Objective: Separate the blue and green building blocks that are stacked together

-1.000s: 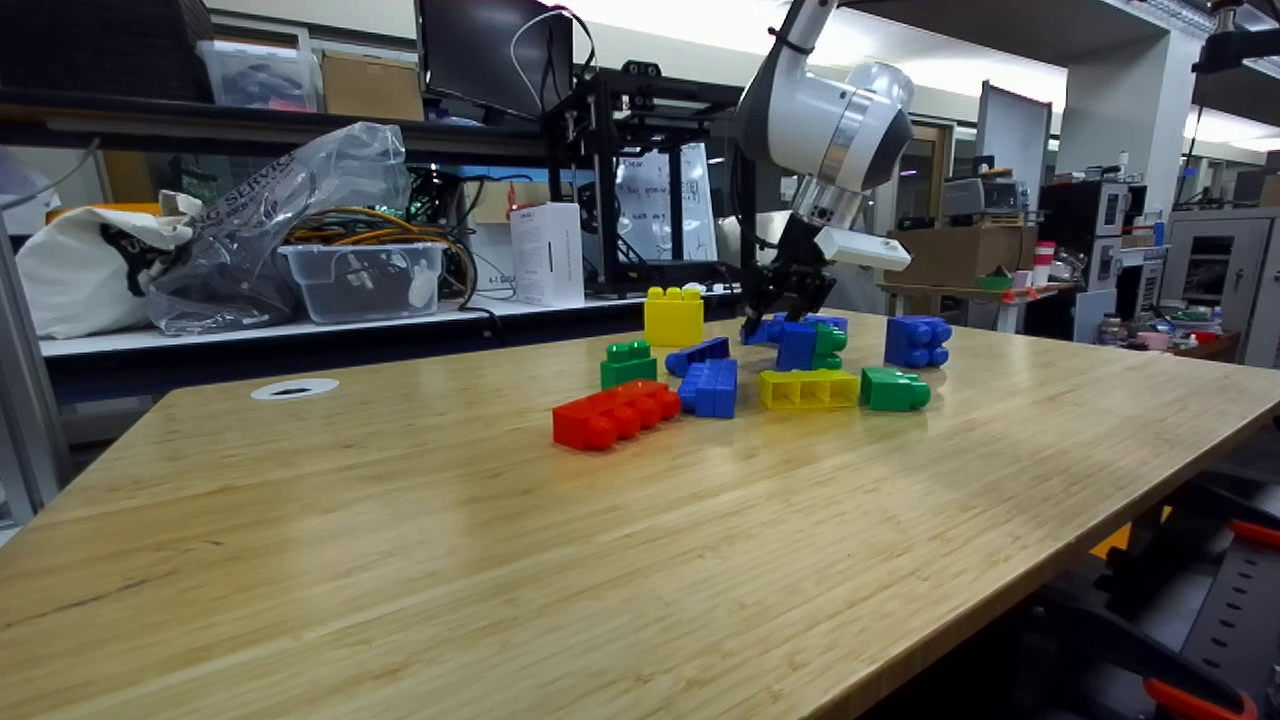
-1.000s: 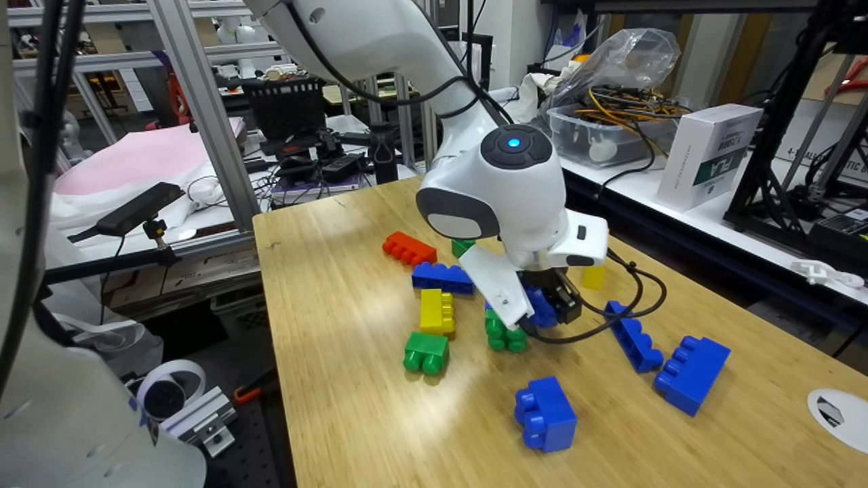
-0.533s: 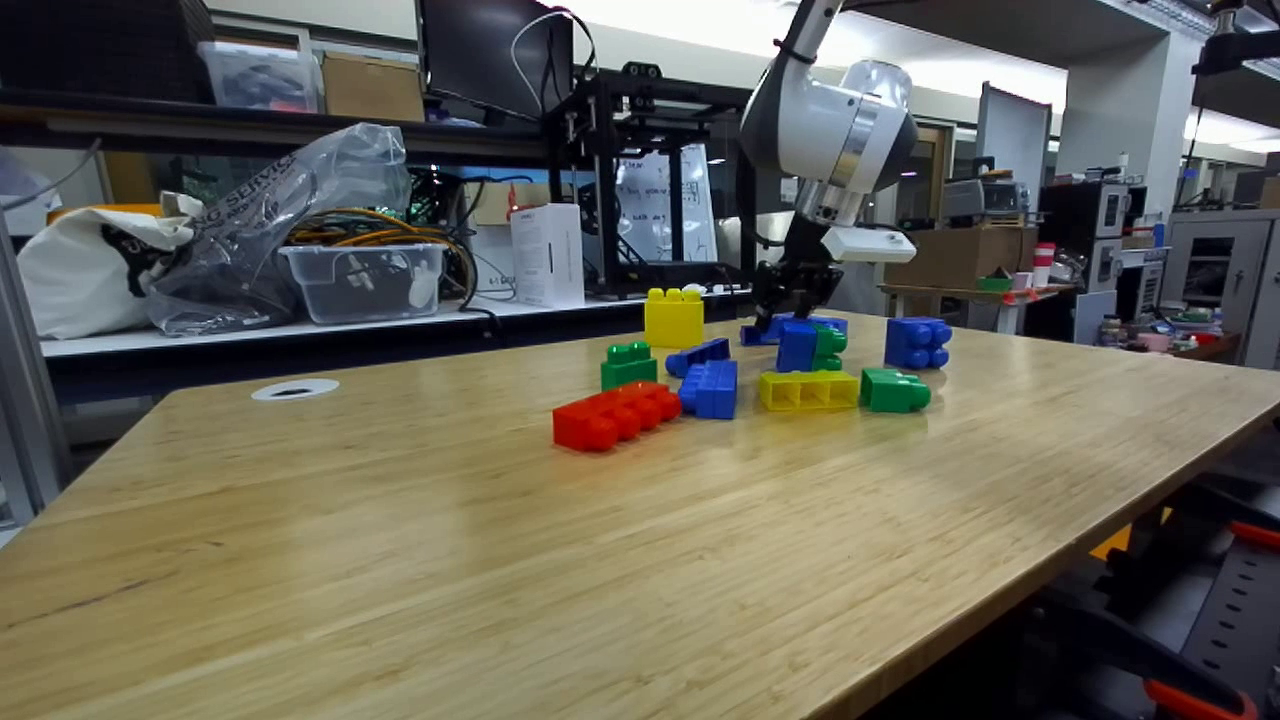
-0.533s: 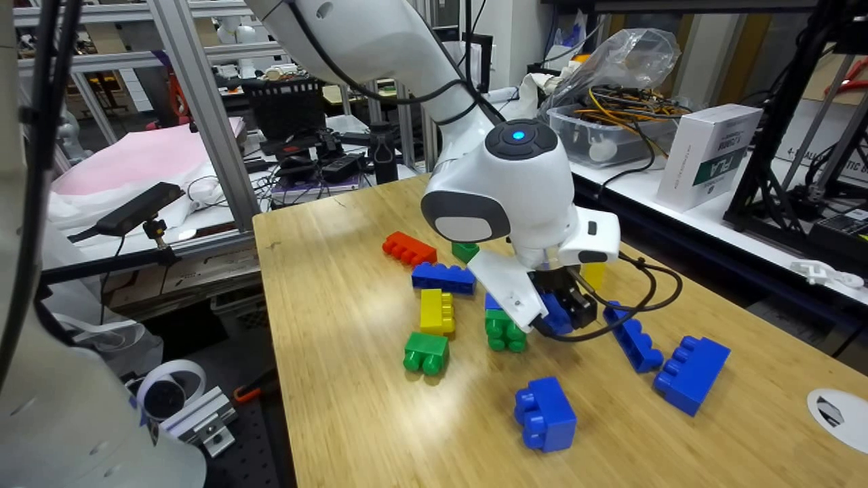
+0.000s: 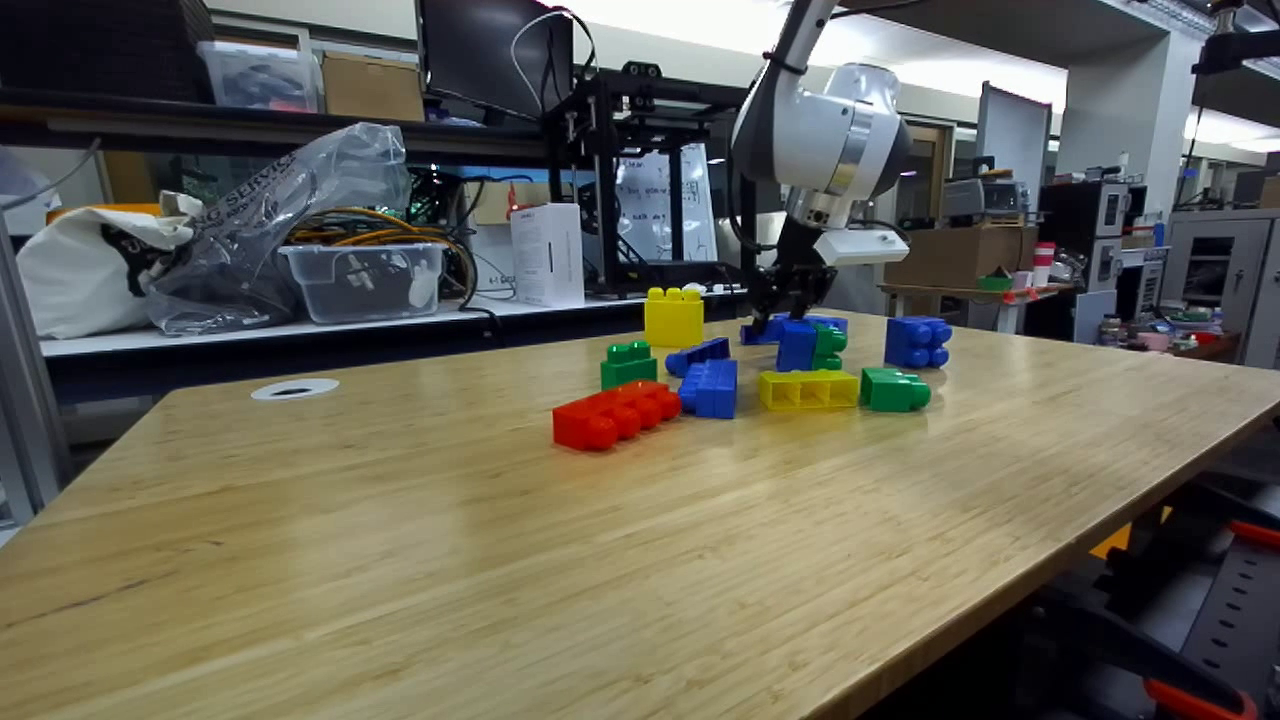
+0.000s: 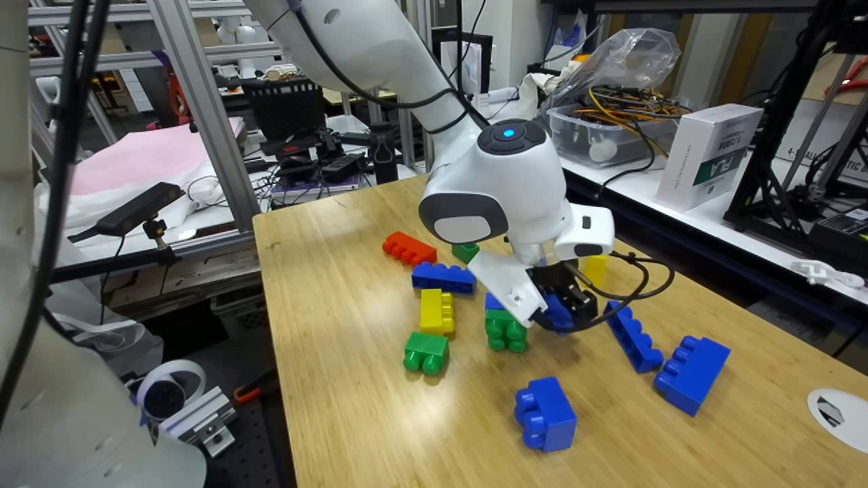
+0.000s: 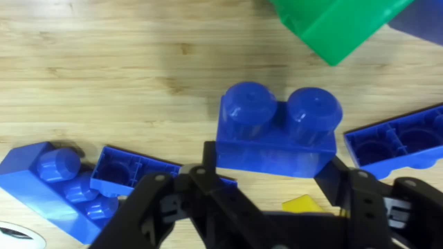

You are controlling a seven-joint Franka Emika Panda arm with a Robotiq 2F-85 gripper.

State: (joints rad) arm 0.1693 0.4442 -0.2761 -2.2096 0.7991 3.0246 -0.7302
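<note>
In the wrist view a two-stud blue block (image 7: 277, 135) sits between the fingers of my gripper (image 7: 271, 161), which is shut on it, one finger at each end. A green block (image 7: 346, 31) shows at the upper right, apart from the held piece, with another blue block (image 7: 420, 22) right behind it. In an exterior view that green block (image 5: 829, 346) and blue block (image 5: 795, 345) lie side by side and look joined. The gripper is just past them there, and its held block is hard to make out. Whether the held block touches the table (image 6: 380, 420) I cannot tell.
Around the grip lie a hollow blue brick (image 7: 398, 141), another hollow blue one (image 6: 634, 337) and blue bricks (image 6: 692, 375) (image 6: 546, 415). A yellow brick (image 6: 434, 312), green brick (image 6: 426, 352), long blue brick (image 6: 443, 278) and red brick (image 6: 409, 249) line the other side. A yellow brick (image 5: 673, 317) stands upright.
Over the last second my gripper has carried the held blue block a little away from the green one, then shifted slightly back. The bricks on the table have stayed in place.
</note>
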